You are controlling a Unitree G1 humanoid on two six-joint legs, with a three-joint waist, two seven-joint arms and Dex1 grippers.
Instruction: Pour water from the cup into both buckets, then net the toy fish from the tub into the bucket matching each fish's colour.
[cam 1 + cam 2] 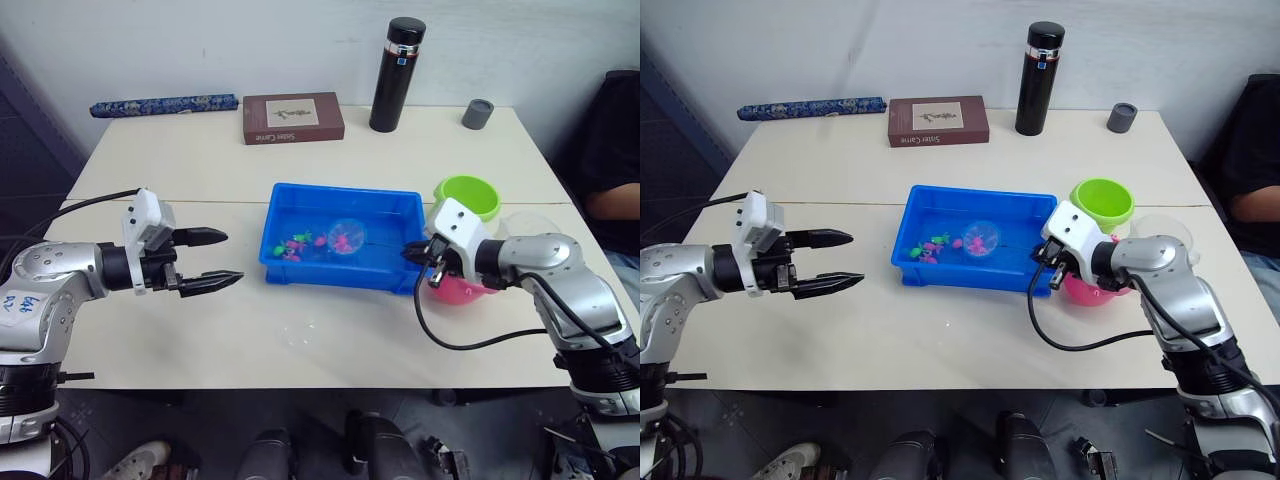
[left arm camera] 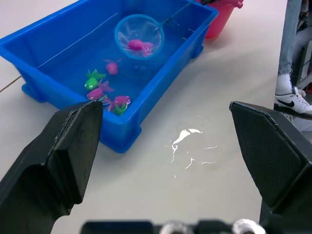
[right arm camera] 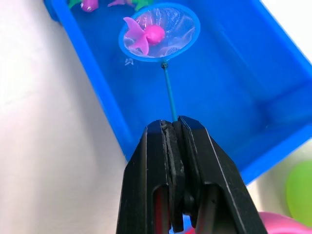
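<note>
Counter (image 1: 330,350) first, pale and wide, and at its left we see the left pincer (image 1: 212,260) with its two black fingers spread apart and nothing between them, hovering well left of the tub (image 1: 300,272). A small splash of water (image 2: 187,146) lies on the counter just in front of the tub, between that pincer and the tub's near rim. Inside the tub we find a cluster of toy fish (image 2: 105,90), pink and green, toward its left near corner. Beside them, toward the middle, the net (image 3: 159,31) has its light blue hoop low in the tub with one pink fish (image 3: 146,35) inside it. Its thin dark handle runs back over the tub's right end to the right pincer (image 3: 171,127), whose fingers are pressed together on the handle's end. That pincer sits just at the tub's right near corner, in front of the pink bucket (image 1: 455,291). The green bucket (image 1: 468,195) stands just behind the pink one, and the clear cup (image 1: 535,224) is to their right. Along the counter's far edge lie a book (image 1: 293,117), a black flask (image 1: 398,75) and a small grey cup (image 1: 478,113).
</note>
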